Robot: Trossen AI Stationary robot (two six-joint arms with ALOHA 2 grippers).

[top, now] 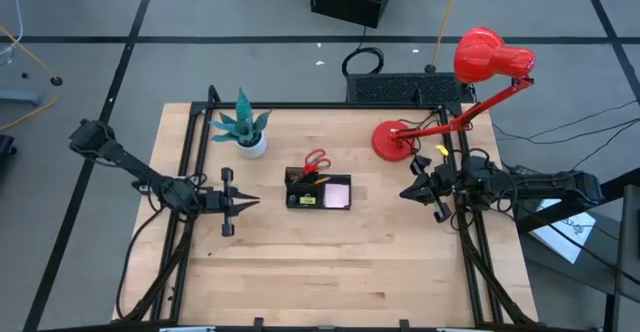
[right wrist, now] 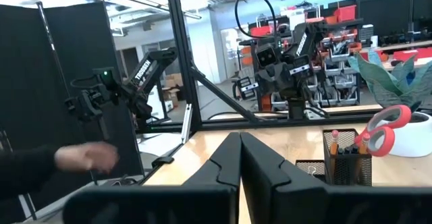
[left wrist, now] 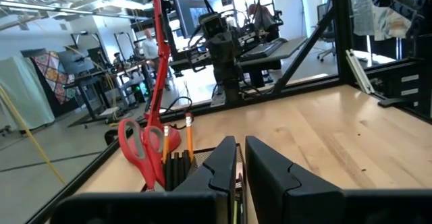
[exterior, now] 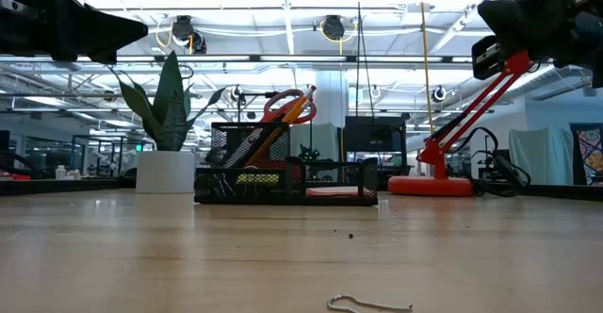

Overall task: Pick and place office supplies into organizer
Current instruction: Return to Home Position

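The black organizer (top: 318, 191) sits mid-table. Red-handled scissors (top: 316, 159) and orange pencils (left wrist: 189, 135) stand upright in its tall cup, a pale pink sticky-note pad (top: 337, 194) lies in its right compartment, and a small yellow piece (top: 305, 200) lies at its front. My left gripper (top: 254, 201) hovers left of the organizer, slightly open and pointing at it. My right gripper (top: 404, 193) hovers to the right, shut and empty. In the wrist views, the left gripper (left wrist: 241, 177) and the right gripper (right wrist: 239, 166) show their fingers almost together.
A potted teal plant (top: 245, 132) stands behind and to the left of the organizer, and a red desk lamp (top: 395, 140) at the far right. A black keyboard (top: 405, 89) lies past the far edge. A small bent wire (exterior: 369, 304) lies on the near table. A person's hand (right wrist: 84, 158) shows beyond the table.
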